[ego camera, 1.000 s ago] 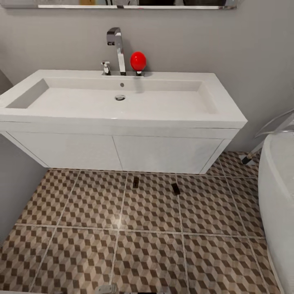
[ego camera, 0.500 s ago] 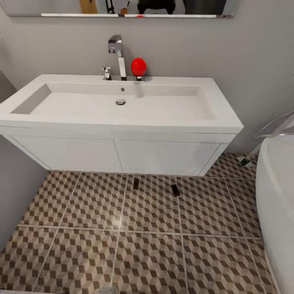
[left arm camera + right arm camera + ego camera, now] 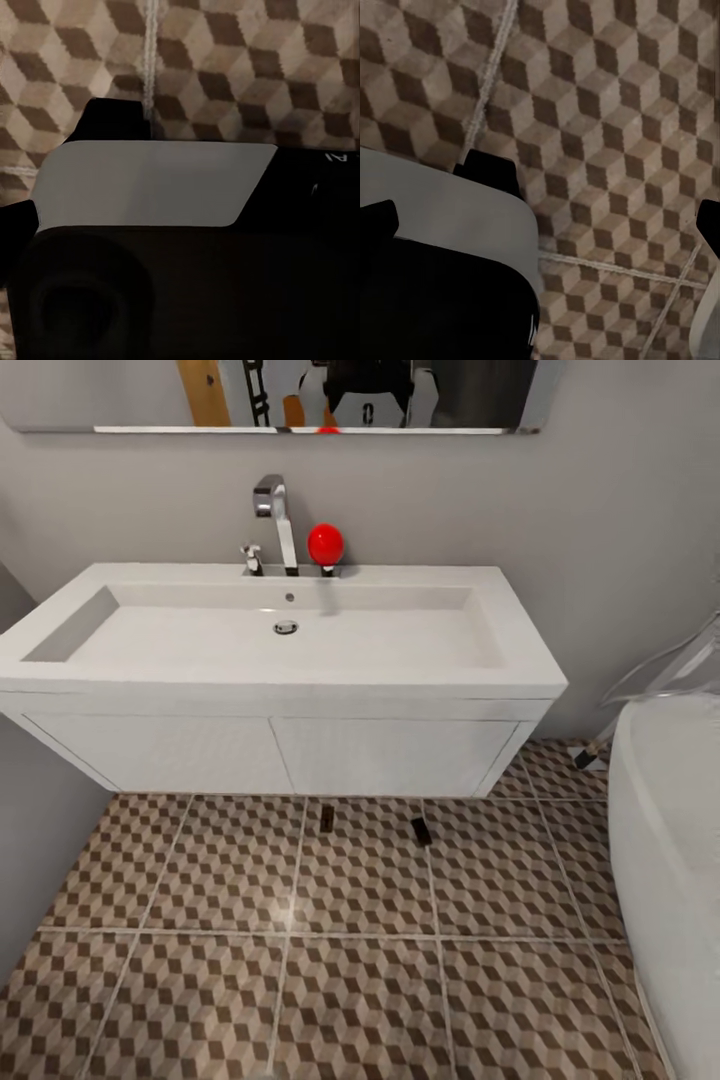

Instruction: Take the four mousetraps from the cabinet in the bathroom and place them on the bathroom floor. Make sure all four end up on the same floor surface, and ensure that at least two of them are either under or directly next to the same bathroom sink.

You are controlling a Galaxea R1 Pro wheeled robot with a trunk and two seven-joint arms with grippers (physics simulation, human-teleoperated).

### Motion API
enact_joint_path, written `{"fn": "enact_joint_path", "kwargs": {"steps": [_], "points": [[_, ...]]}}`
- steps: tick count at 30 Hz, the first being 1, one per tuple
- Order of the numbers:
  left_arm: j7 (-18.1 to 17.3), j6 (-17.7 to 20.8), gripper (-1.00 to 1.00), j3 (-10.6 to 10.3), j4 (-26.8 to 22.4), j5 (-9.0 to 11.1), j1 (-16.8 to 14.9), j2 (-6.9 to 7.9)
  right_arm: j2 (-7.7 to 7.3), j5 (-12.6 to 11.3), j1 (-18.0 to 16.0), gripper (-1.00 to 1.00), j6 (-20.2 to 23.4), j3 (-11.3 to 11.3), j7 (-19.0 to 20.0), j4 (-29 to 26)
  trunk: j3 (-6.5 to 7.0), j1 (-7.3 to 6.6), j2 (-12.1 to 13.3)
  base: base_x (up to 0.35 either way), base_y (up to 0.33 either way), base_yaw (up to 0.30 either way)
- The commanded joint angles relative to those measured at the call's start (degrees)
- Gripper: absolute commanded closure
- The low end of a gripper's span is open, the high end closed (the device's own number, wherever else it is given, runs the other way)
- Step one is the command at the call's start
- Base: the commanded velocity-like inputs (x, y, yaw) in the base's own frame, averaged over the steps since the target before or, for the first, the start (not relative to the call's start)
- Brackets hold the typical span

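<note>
Hanging on the far wall, the sink (image 3: 270, 630) is seen from the head view as a wide white basin with two white doors below it. A chrome tap (image 3: 275, 520) stands at its far edge, and a round red ball (image 3: 325, 544) sits just right of the tap. A mirror (image 3: 300, 400) is fixed to the wall above.

Two mousetraps are seen on the bathroom floor (image 3: 200, 980), near the front edge of the sink. The left mousetrap (image 3: 327, 818) lies just in front of the doors, close to a pale grout line. The right mousetrap (image 3: 421, 830) lies a little nearer, apart from the first one. Both look small and dark, so their parts cannot be made out.

A white bathtub (image 3: 670, 840) is seen at the right side.

In the left wrist view, cube-pattern tiles are seen past a grey and black robot part (image 3: 150, 187). In the right wrist view, the same tiles are seen. The right end effector is spread; whether the left one is spread or pressed together cannot be told.
</note>
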Motion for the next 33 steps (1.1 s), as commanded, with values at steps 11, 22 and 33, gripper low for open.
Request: {"fn": "enact_joint_path", "kwargs": {"steps": [11,22,33], "points": [[0.4,-0.4,-1.00,-0.5,0.0,0.4,0.0,0.50,-0.16,-0.6,0.0,-1.00,-0.3,0.5,-0.1,0.2,2.57,-2.42,4.4,0.000,0.000,-0.078],[0.3,-0.4,-1.00,-0.5,-0.1,0.4,0.0,0.72,-0.09,-0.6,0.1,-1.00,-0.2,0.5,-0.1,0.2,2.81,-2.64,4.8,0.000,0.000,-0.006],[0.4,-0.3,-1.00,-0.5,0.1,0.4,0.0,1.37,-0.10,-0.3,0.8,-1.00,-0.5,0.5,-0.1,0.1,3.81,-2.64,4.8,0.000,0.000,0.000]]}}
